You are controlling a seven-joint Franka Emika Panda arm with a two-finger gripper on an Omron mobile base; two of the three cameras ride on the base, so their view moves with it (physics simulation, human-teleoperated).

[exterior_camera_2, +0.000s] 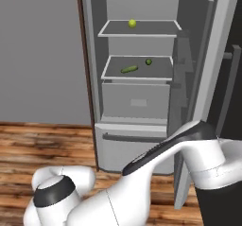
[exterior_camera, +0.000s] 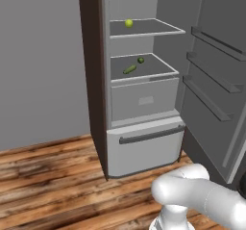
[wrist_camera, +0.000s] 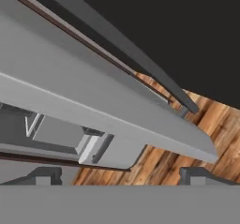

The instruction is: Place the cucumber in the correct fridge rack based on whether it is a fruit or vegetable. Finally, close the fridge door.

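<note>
The gripper [wrist_camera: 119, 176] is seen in the hand view with its two dark fingertips [wrist_camera: 44, 175] set wide apart and nothing held between them. Directly ahead of the gripper, the edge of the fridge door [wrist_camera: 108, 110] is seen as a long pale grey slab running diagonally across the hand view, with the long dark bar handle [wrist_camera: 126, 47] lying beyond it, farther from the fingertips. Past the lower end of the door, wooden floor [wrist_camera: 159, 160] is seen between and beyond the fingertips. In the right base view the white arm [exterior_camera_2: 179, 149] is stretched out low toward the outer side of the fridge door [exterior_camera_2: 215, 64], which is swung open, and the hand itself is out of view past the right edge of the picture. The cucumber [exterior_camera: 129, 70] is found well away from the gripper, up inside the fridge, lying flat on the fridge rack [exterior_camera: 144, 75], the lower of the two shelves; it is also seen in the right base view [exterior_camera_2: 129, 69] on the same fridge rack [exterior_camera_2: 137, 76]. A round dark green ball [exterior_camera: 141, 60] is set just beside the cucumber on that rack, toward the back, apart from it. On the upper shelf [exterior_camera: 144, 29], higher still and farther from the gripper, a yellow-green ball [exterior_camera: 129, 23] is resting. Below the rack, a drawer front with a horizontal handle [exterior_camera: 151, 135] is shut.
</note>
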